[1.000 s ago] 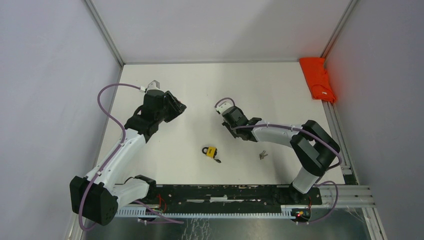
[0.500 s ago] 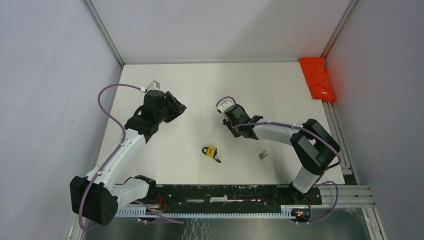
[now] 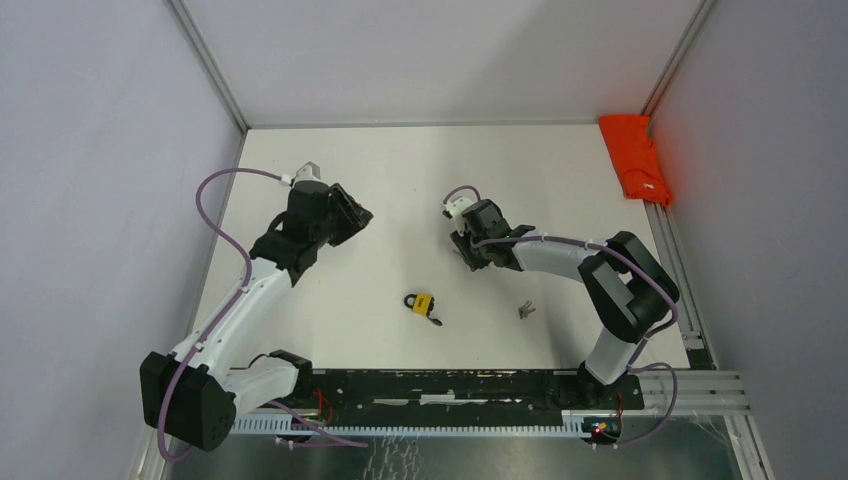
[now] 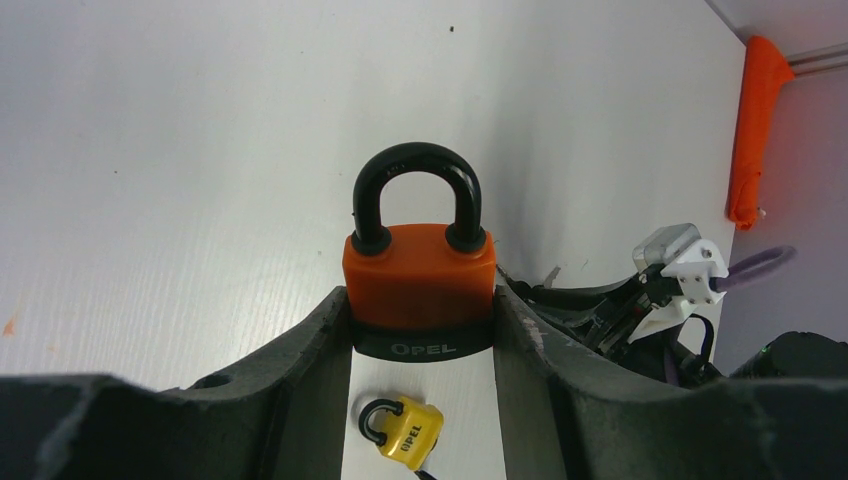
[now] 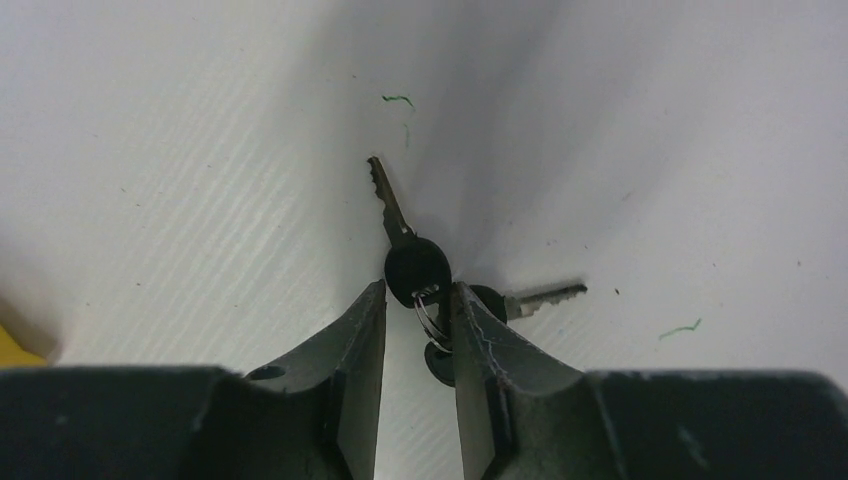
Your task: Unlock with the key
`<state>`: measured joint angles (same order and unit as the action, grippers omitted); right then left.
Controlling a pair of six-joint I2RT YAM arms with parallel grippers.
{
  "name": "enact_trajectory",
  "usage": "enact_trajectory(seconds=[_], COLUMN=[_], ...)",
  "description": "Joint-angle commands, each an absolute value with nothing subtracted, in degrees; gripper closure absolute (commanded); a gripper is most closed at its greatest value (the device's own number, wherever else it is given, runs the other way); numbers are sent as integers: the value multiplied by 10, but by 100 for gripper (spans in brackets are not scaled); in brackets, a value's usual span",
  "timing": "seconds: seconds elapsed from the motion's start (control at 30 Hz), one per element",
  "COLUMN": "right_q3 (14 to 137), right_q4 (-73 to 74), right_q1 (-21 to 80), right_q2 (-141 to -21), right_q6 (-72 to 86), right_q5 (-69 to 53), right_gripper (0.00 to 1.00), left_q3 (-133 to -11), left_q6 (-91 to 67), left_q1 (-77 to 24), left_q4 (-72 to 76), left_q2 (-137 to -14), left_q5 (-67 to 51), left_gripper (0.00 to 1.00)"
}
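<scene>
My left gripper (image 4: pixel 420 318) is clamped on the black base of the orange padlock (image 4: pixel 420 272), which is held shackle outward and closed, above the left half of the counter (image 3: pixel 400 160). My right gripper (image 5: pixel 417 294) is part open at the black head of a key (image 5: pixel 405 240) near the counter's middle, blade pointing away from the fingers. A ring (image 5: pixel 431 322) joins it to a second key (image 5: pixel 535 296) beside the right finger. A yellow padlock (image 3: pixel 422 302) lies toward the near edge, a loose key bunch (image 3: pixel 525 310) lies to its right, and an orange cloth (image 3: pixel 635 160) sits at the far right corner.
</scene>
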<state>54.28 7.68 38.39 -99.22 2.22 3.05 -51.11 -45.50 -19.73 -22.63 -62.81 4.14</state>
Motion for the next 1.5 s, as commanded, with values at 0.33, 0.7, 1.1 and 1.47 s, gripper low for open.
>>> enact_trajectory(seconds=[0.33, 0.7, 1.1, 1.47], right_q3=[543, 550, 547, 536], right_q4=[126, 117, 122, 110], right_q1=[385, 386, 387, 387], right_q2=[-1051, -1048, -1024, -1004], right_q6=[20, 20, 17, 9], right_q5=[-13, -16, -47, -102], right_gripper=[71, 100, 78, 64], left_q3=[-501, -499, -501, -501], left_q6=[-425, -425, -423, -422], left_q1=[-195, -196, -196, -195], left_q4=[-179, -179, -177, -174], left_q2=[-609, -608, -614, -612], left_q5=[32, 30, 25, 20], left_gripper=[98, 98, 98, 98])
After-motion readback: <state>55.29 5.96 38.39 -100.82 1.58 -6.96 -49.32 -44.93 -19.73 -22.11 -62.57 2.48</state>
